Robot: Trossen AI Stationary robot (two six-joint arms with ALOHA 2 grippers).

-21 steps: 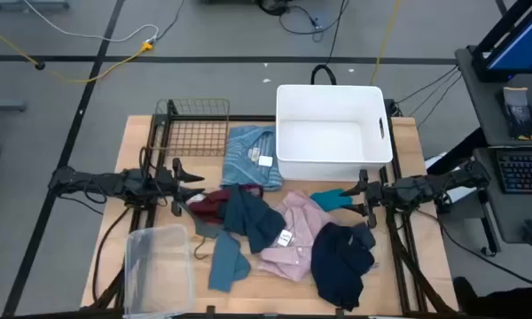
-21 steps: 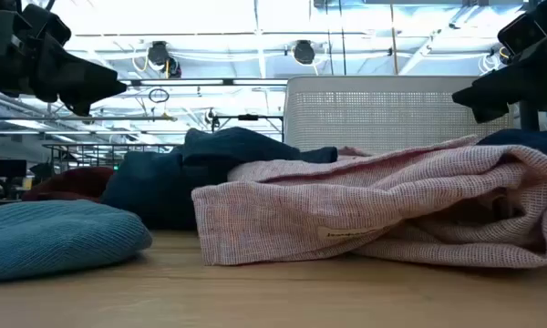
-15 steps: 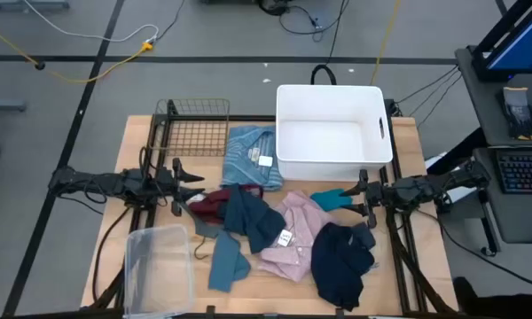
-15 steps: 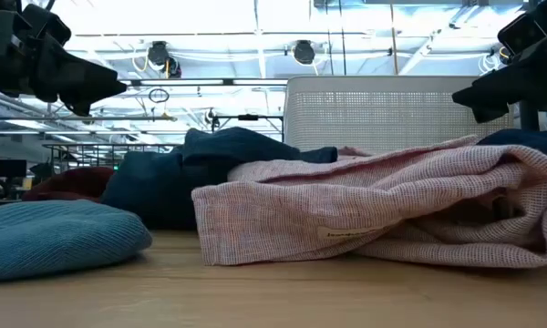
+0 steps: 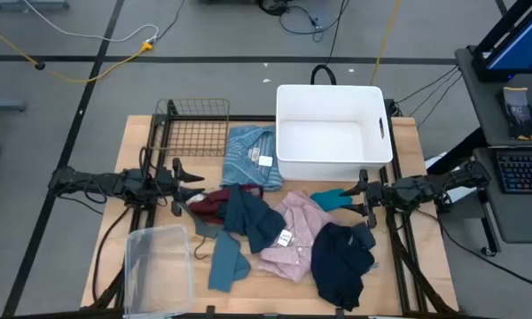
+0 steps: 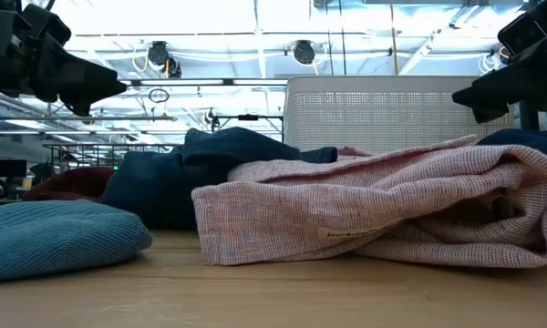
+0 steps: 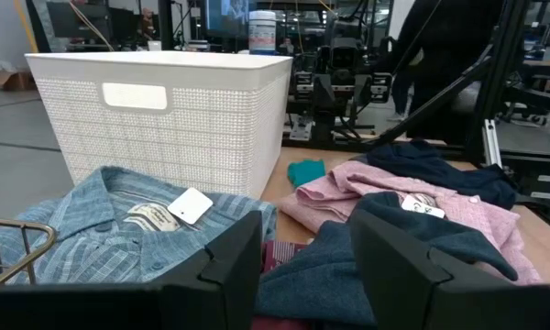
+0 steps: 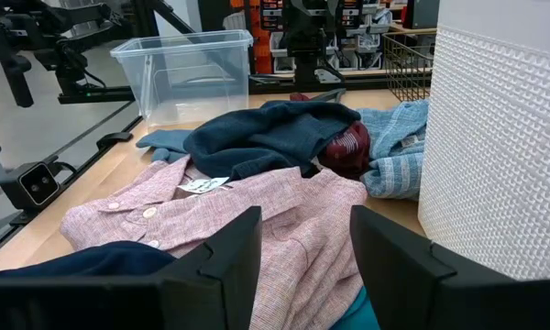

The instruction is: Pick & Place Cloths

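Several cloths lie heaped on the table's near half. The pink tagged shirt (image 5: pixel 293 232) is in the middle, the light blue striped tagged shirt (image 5: pixel 248 155) beside the white basket, the maroon piece (image 5: pixel 211 206) left of centre. A slate-blue piece (image 5: pixel 248 217) lies over the maroon one, another (image 5: pixel 226 263) at the near edge, the dark navy piece (image 5: pixel 341 261) at near right, the small teal piece (image 5: pixel 332 198) right of centre. My left gripper (image 5: pixel 198 185) hovers open left of the maroon piece. My right gripper (image 5: pixel 348 201) hovers open above the teal piece.
A white perforated basket (image 5: pixel 332 135) stands at the far middle, a wire basket (image 5: pixel 195 128) at far left, a clear plastic tub (image 5: pixel 160 270) at near left. A grey hanger end (image 5: pixel 199 241) pokes out by the slate-blue cloth.
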